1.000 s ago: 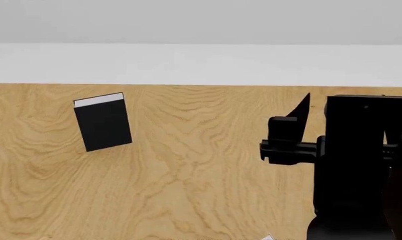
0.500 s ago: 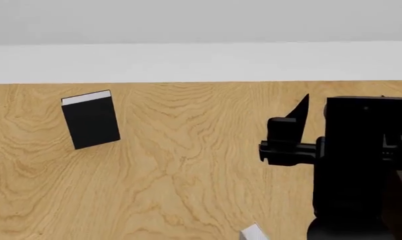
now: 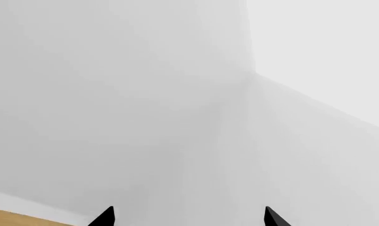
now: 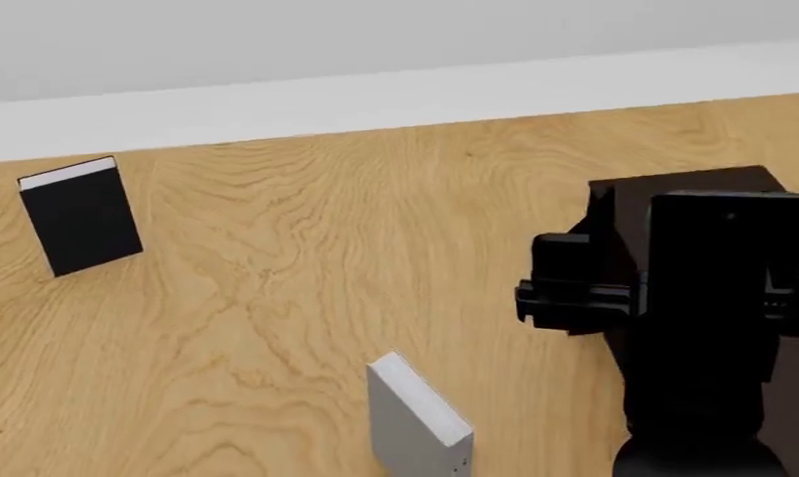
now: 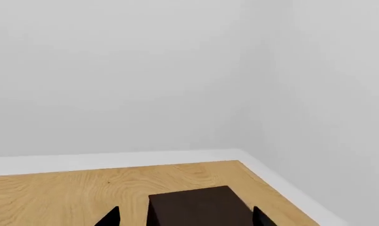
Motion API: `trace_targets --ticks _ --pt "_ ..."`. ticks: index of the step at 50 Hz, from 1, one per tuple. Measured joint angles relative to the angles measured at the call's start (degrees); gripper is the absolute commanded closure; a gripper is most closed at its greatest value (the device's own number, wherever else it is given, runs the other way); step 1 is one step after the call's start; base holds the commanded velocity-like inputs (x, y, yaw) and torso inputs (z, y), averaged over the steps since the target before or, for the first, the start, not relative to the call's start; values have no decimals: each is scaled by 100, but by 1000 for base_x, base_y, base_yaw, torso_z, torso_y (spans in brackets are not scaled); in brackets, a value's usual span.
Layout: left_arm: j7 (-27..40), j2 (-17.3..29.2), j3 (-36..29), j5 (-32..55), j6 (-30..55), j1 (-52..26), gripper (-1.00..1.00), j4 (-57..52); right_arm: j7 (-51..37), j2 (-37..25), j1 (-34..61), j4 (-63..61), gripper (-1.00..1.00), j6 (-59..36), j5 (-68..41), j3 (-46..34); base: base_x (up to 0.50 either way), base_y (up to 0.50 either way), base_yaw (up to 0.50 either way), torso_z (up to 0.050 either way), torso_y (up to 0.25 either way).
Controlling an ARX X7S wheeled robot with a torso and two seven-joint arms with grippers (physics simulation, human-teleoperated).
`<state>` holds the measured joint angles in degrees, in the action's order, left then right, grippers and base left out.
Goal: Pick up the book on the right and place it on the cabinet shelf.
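The book [image 4: 415,415], a light grey slab with tiny dark dots on its narrow edge, stands on the wood floor at the bottom middle of the head view. The very dark brown cabinet [image 4: 692,182] sits at the right, mostly behind my black right arm [image 4: 572,288]; no shelf board can be made out. In the right wrist view my right gripper [image 5: 185,218] is open, its tips framing the cabinet top [image 5: 199,207] farther off. My left gripper [image 3: 188,219] is open and faces bare white walls. Both grippers hold nothing.
A black book [image 4: 81,214] with a white page edge stands on the floor at the far left. A white baseboard [image 4: 399,94] and wall run along the back. The walls meet in a corner [image 5: 243,150] beyond the cabinet.
The head view has swung right and down. The black book slid left in view, the grey book came into sight, and more of the cabinet shows. The right arm kept its place in view.
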<state>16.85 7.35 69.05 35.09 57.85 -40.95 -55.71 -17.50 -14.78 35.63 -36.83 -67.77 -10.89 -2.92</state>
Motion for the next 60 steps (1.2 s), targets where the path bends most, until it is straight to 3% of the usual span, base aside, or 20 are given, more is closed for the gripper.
trace_targets --ticks 29,42,60 --pt "140 31 -79 148 -130 112 -100 48 -31 1 -12 9 -100 -4 -78 -17 -261 72 -463 0 0" --pt "189 47 -117 195 -181 169 -100 75 -84 -49 -16 -28 -100 -35 -54 -116 -29 -2 0 0 0" --pt "263 79 -184 257 -254 244 -100 84 -129 -132 20 -22 -100 -42 -31 -236 141 375 0 0 0"
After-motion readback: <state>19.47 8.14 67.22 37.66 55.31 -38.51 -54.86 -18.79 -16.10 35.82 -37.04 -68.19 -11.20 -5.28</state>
